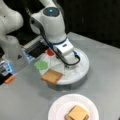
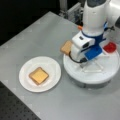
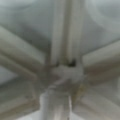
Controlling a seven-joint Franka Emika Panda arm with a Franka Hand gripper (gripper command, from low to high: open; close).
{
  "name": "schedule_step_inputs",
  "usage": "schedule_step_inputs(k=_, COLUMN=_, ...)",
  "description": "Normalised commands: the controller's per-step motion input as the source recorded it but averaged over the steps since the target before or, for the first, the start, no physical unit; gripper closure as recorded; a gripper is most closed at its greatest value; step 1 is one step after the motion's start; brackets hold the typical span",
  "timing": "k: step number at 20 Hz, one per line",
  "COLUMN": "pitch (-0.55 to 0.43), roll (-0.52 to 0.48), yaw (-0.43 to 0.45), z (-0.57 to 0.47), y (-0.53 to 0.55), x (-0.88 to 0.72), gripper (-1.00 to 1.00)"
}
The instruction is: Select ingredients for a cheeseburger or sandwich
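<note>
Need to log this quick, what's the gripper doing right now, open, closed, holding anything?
Gripper: down over the middle of the sectioned tray; open or shut cannot be told, and nothing shows in its grasp.

You see grey tabletop under even light, black backdrop behind, dark perforated surface at table's edge.

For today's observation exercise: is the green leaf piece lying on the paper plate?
No. The green leaf lies in the sectioned tray; the paper plate holds only a bread slice with a yellow cheese slice on top.
</note>
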Motion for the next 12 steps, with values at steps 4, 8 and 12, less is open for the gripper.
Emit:
schedule_step_inputs(k=4, pitch=0.098, roll=0.013, yaw=0.135, z=0.15, y=-0.12, x=0.19, gripper=-1.0)
schedule_step_inputs(k=8, pitch=0.119, roll=0.045, yaw=0.032, z=0.23, y=-0.07, x=0.17, gripper=-1.0)
schedule_step_inputs(k=12, pitch=0.164, roll=0.058, yaw=-0.076, z=0.3, y=0.02, x=0.11, gripper=-1.0)
